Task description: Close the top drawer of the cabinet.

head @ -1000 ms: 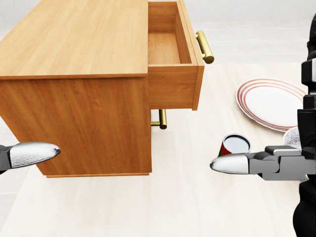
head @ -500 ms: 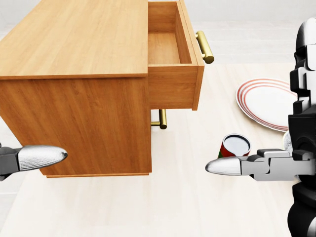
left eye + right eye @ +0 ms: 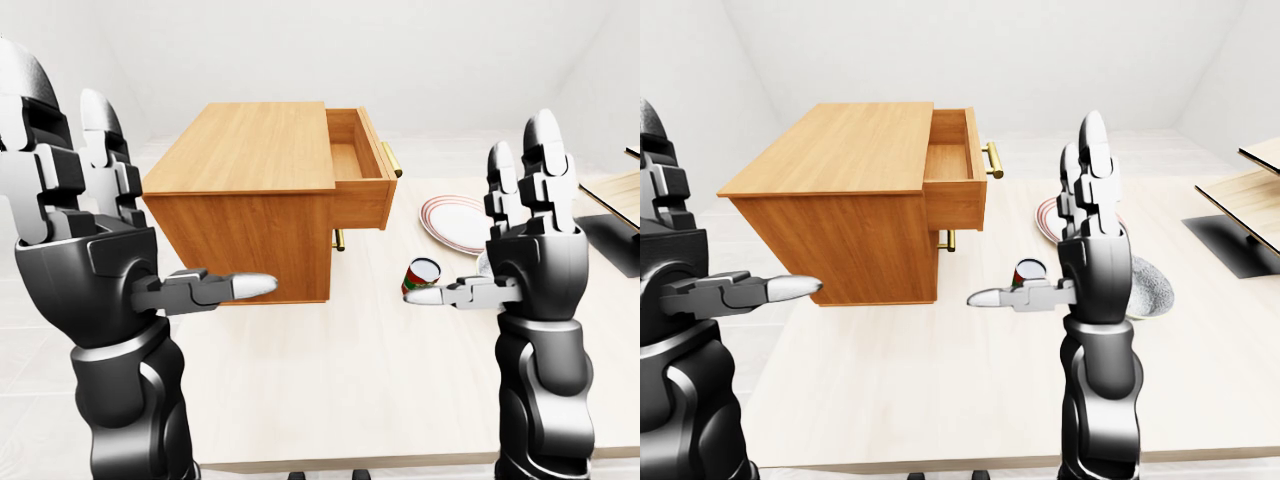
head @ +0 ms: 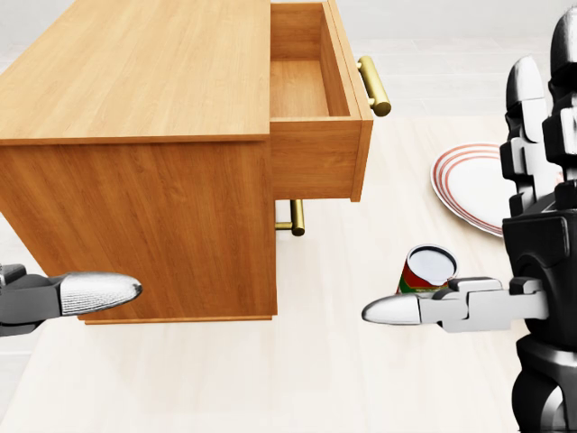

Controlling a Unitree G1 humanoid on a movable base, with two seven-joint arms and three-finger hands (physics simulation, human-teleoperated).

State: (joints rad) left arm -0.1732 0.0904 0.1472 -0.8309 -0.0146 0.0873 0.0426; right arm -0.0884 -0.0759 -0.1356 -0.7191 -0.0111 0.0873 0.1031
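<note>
Top drawer (image 4: 311, 99) stands pulled out, its brass handle (image 4: 373, 86) up and left of the open, empty right hand (image 3: 525, 235); left hand (image 3: 95, 235) likewise open, away from the drawer.

A pale wooden table (image 3: 330, 390) carries everything. On it stand a wooden cabinet (image 3: 250, 205) toward the left of the left-eye view, a red-rimmed plate (image 3: 452, 222) to the right, and a small open can (image 4: 427, 269) between them, nearer the bottom.
</note>
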